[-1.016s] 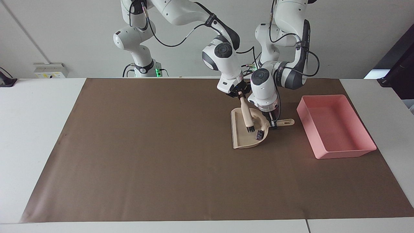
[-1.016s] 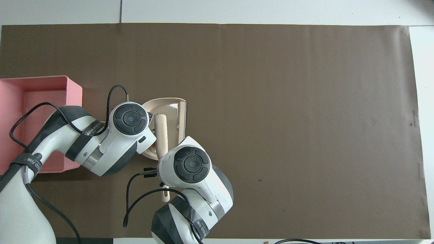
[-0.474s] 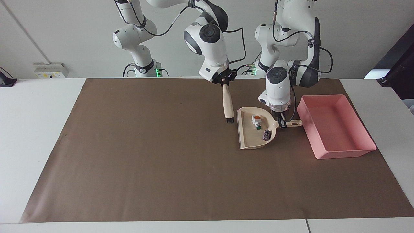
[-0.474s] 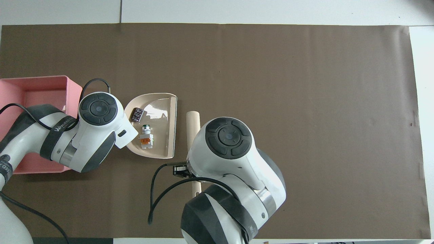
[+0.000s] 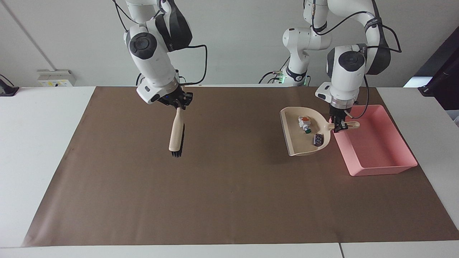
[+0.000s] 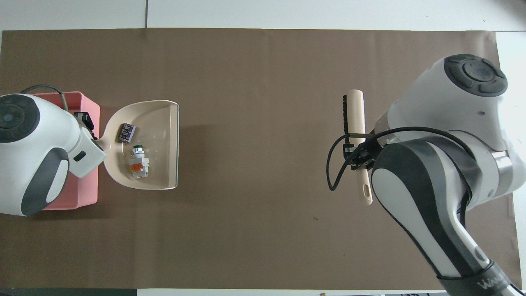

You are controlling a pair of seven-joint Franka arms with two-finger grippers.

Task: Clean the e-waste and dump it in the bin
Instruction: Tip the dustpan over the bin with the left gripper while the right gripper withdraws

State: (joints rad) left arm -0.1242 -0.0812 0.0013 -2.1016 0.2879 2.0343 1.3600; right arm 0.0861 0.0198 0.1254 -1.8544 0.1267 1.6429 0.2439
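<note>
Field notes. I had the left tool point(image 5: 339, 126) clenched on the handle of the dustpan point(image 5: 304, 138), raised off the table point(image 5: 46, 150) at the left arm's end, right beside the bin point(image 5: 376, 168), its handle over the bin's wall. The e-waste lay inside the pan: one white-and-green part point(image 5: 304, 125) with a dark tip and one black blocky piece point(image 5: 318, 139), the black one closer to the handle. Count: two parts, one dustpan, one bin, one brush point(image 5: 176, 134).

The right tool point(image 5: 178, 104) gripped the brush by its handle and hung over the mat point(image 5: 215, 200) toward the right arm's end of the table, bristles down; that arm was moving the brush away from the pan.

Handling, as I judged it: both parts looked light, hard and loose, so they would likely slide or roll at any tilt of the smooth pan. The pan itself seemed stiff plastic and light; the handle was the sensible hold. The bin appeared empty, with upright walls. I reckoned the pour should go over the wall slowly, so nothing bounced out onto the mat.
</note>
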